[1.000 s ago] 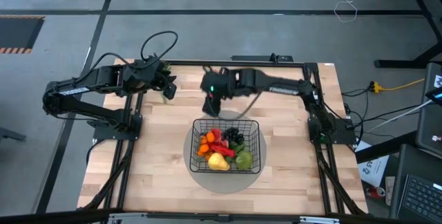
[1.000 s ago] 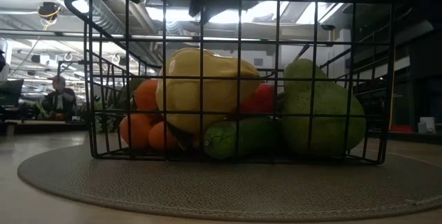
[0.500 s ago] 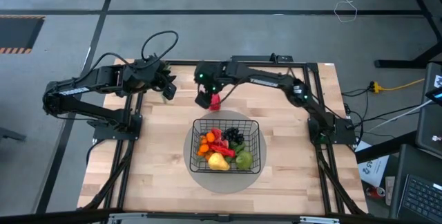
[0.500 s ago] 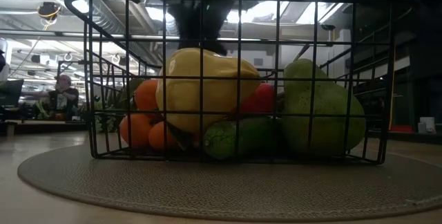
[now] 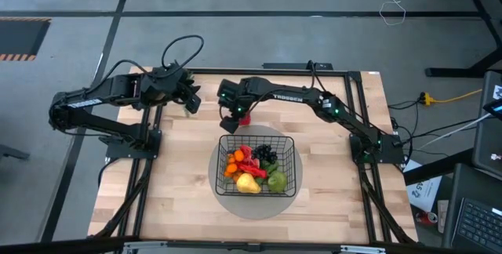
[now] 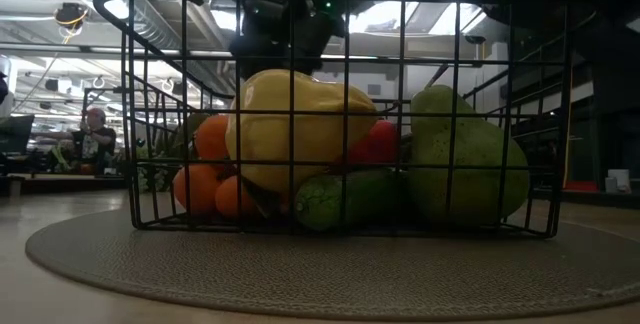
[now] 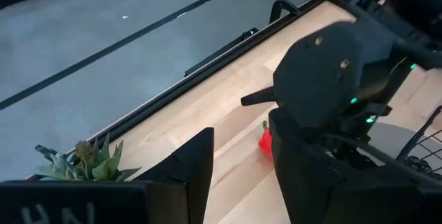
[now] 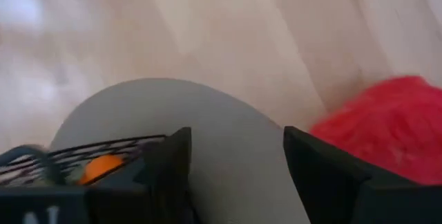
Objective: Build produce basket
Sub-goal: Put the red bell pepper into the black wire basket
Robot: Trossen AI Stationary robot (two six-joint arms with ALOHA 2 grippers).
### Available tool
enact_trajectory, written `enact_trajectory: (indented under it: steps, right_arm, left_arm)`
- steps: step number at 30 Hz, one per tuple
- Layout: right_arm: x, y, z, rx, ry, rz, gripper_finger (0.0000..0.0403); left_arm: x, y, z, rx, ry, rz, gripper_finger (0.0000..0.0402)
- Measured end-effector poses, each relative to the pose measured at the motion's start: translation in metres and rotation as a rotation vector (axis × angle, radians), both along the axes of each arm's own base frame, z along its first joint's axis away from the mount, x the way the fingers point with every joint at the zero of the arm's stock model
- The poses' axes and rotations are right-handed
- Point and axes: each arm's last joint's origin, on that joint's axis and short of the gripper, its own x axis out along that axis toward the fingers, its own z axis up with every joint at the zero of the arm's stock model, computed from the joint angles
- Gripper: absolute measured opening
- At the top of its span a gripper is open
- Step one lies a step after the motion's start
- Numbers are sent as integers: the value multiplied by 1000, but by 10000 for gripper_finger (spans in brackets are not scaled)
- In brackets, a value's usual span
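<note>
Since a second ago the right gripper (image 5: pixel 234 117) has dropped toward the counter at upper centre of the high view, fingers wide, beside a red produce piece (image 5: pixel 244 116) on the counter (image 5: pixel 180 183); its shape and long axis are too blurred to tell. The basket sits centre frame on a grey mat (image 5: pixel 226 200), produce (image 5: pixel 251 169) heaped inside. The left gripper (image 5: pixel 190 101) waits upper left, partly open, empty.
</note>
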Motion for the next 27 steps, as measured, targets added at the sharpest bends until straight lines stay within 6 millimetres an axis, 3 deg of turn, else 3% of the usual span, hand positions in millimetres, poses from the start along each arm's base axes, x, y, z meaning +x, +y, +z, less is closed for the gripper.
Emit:
enact_trajectory:
  steps: [7, 15, 27]
  right_arm:
    - [-9, -8, -8, 26, 122, -86, 232]
    - [-25, -12, -11, -92, 300, -116, 232]
    - [-36, -19, -11, -158, 398, -106, 232]
  left_arm:
    - [0, 0, 0, 1, 2, -1, 142]
    - [0, 0, 0, 1, 2, -2, 142]
    - [-2, 0, -1, 13, 27, 18, 142]
